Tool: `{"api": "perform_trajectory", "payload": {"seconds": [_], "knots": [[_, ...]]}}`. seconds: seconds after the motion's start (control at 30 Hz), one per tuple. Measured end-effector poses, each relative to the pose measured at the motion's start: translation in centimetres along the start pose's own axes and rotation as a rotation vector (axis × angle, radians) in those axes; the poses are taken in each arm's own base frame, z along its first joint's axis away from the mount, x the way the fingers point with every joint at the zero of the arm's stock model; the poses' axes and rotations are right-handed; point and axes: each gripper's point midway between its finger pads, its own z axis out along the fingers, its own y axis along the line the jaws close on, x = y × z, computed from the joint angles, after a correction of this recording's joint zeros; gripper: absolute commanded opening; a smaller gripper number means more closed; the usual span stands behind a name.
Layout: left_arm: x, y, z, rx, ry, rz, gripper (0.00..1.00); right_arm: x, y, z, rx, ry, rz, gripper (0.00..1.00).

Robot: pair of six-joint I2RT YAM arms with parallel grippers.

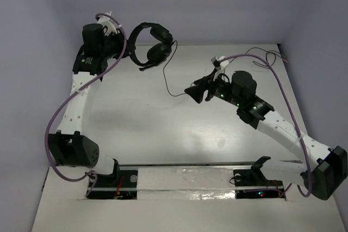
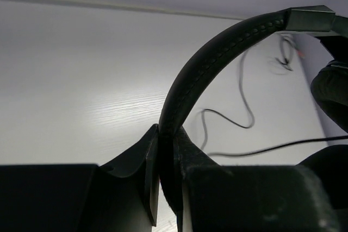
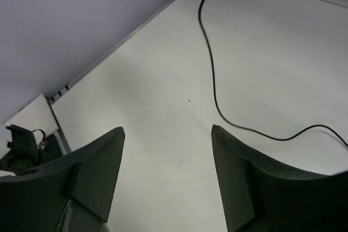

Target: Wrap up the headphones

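Observation:
The black headphones (image 1: 152, 44) hang in the air at the back left, held by the headband. My left gripper (image 1: 124, 44) is shut on the headband (image 2: 217, 58); in the left wrist view the jaws pinch it (image 2: 168, 139), and an earcup (image 2: 331, 91) shows at the right edge. The thin black cable (image 1: 167, 80) runs from the earcups down onto the table toward my right gripper (image 1: 194, 92). It also shows in the right wrist view (image 3: 215, 80) and the left wrist view (image 2: 242, 96). My right gripper (image 3: 167, 131) is open and empty, high above the table, with the cable beside its right finger.
Purple robot cables (image 1: 283, 88) loop along both arms. Thin wires (image 1: 266, 55) lie at the back right of the table. Walls enclose the table on three sides. Black mounts (image 1: 111, 175) sit on the near edge strip.

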Motion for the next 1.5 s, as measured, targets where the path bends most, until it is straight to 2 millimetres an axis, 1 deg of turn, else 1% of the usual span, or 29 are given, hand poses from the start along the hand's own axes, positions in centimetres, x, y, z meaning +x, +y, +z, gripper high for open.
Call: {"api": "perform_trajectory", "payload": {"seconds": [0.1,0.17,0.27,0.3,0.37,0.43,0.5,0.6,0.73,0.83,0.93,1.03,1.13,1.2,1.3,1.4,1.5], "knots": [[-1.4,-2.9,-1.5,0.108,-0.018,0.004,0.0,1.1,-0.7,1.3,-0.001,0.012,-0.013,0.73],[-1.9,-4.4,-2.3,0.162,-0.016,0.003,0.0,2.7,-1.5,2.8,-0.004,0.049,-0.002,0.74],[-2.9,-6.2,-3.5,0.226,-0.021,0.007,0.0,5.5,-2.1,4.5,-0.03,0.119,0.031,0.75],[-3.3,-6.7,-4.0,0.239,-0.024,0.009,0.0,6.2,-2.1,4.9,-0.043,0.135,0.039,0.76],[-4.2,-7.6,-4.8,0.263,-0.04,0.018,0.0,6.8,-2.0,5.3,-0.063,0.146,0.045,0.76],[-5.2,-8.7,-5.7,0.299,-0.061,0.028,0.0,6.6,-2.2,5.6,-0.058,0.126,0.041,0.76],[-5.8,-9.6,-6.2,0.334,-0.073,0.028,0.0,6.3,-2.7,6.0,-0.038,0.106,0.032,0.76],[-5.8,-10.1,-6.6,0.358,-0.065,0.019,0.0,5.7,-3.6,6.3,0.006,0.072,0.016,0.75],[-5.9,-10.8,-7.1,0.385,-0.058,0.005,0.0,5.1,-4.2,6.6,0.03,0.039,-0.008,0.74],[-6.4,-11.5,-7.7,0.406,-0.066,-0.002,0.0,5.7,-4.6,7.4,0.033,0.05,-0.013,0.71],[-7.5,-12.3,-8.7,0.425,-0.089,0.004,0.0,6.9,-5.3,8.2,0.038,0.067,-0.008,0.67],[-8.8,-13.5,-10.0,0.455,-0.119,0.016,0.0,7.7,-5.5,8.3,0.039,0.071,-0.005,0.64],[-10.3,-14.8,-11.4,0.502,-0.15,0.018,0.0,8.0,-5.6,8.4,0.03,0.057,-0.01,0.62],[-11.0,-15.4,-12.1,0.524,-0.164,0.014,0.0,8.5,-6.0,8.5,0.027,0.063,-0.009,0.62],[-11.5,-16.1,-12.8,0.55,-0.172,0.009,0.0,8.9,-7.1,8.5,0.009,0.072,0.0,0.61],[-11.9,-16.4,-13.4,0.567,-0.176,-0.002,0.0,9.2,-8.7,8.4,0.002,0.081,0.014,0.58],[-12.1,-16.6,-13.7,0.582,-0.177,-0.019,0.0,9.6,-9.3,9.0,-0.021,0.096,0.025,0.58]]}}
